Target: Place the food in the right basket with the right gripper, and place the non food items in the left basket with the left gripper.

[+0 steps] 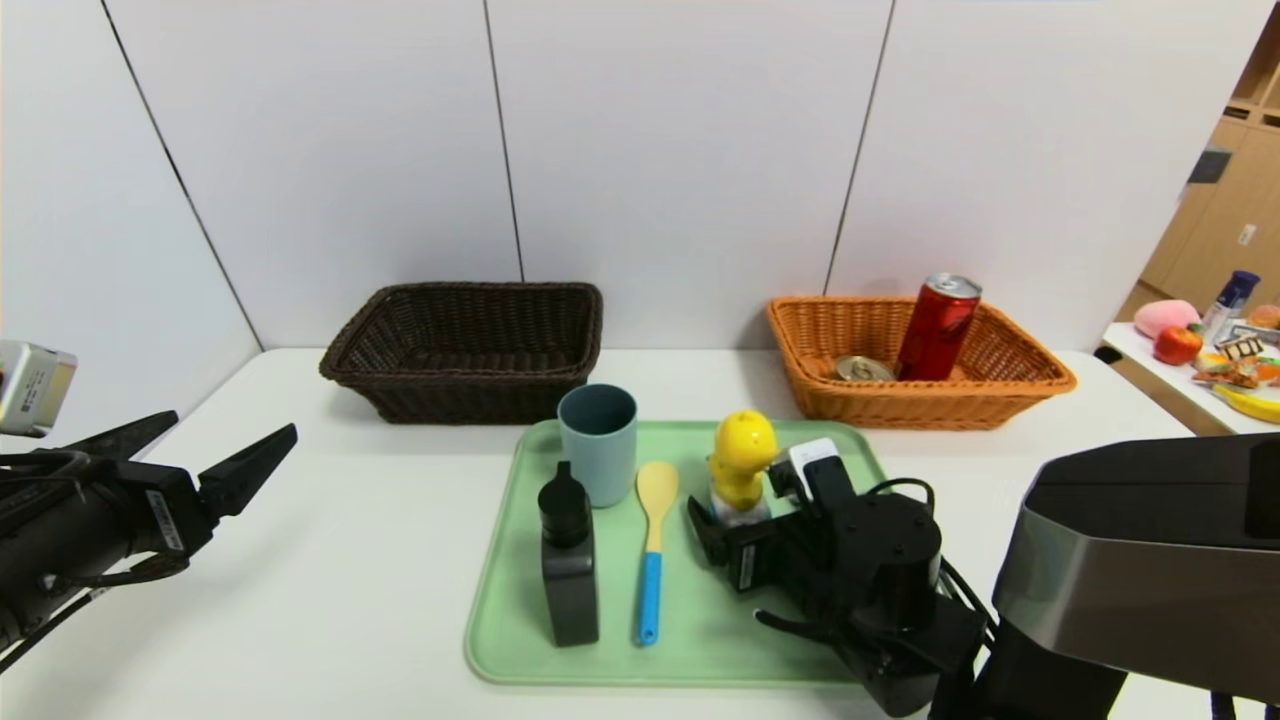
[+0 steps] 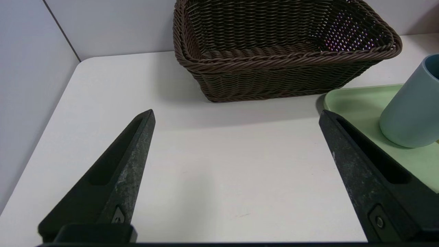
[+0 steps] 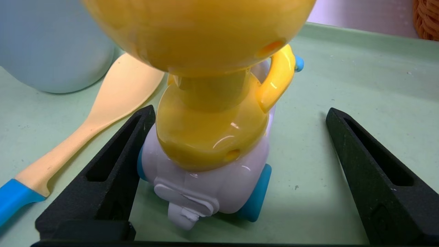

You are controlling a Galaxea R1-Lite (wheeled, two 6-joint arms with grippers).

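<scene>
The food, a red can (image 1: 937,327) and a round tin (image 1: 863,368), already sat in the orange wicker basket (image 1: 1010,385). The right gripper (image 3: 236,164) straddled the glossy plastic duck (image 3: 212,130) on the green tray (image 1: 500,620), fingers wide, holding nothing; the left gripper (image 2: 236,144) hung spread over the table near the dark woven basket (image 2: 274,79). Next, probably, the right should take the duck.

Setting reads as a robot test lab, not a home or kitchen. A plain white table (image 1: 350,560) stands against bare white partition panels (image 1: 680,150) with dark seams, closing off the work area. Objects are staged on a pale green tray (image 1: 700,640) between two wicker baskets, like a trial layout. At the far right, a side table (image 1: 1150,350) holds assorted props, including toy fruit and a bottle; behind it stands light wooden shelving (image 1: 1225,200).
</scene>
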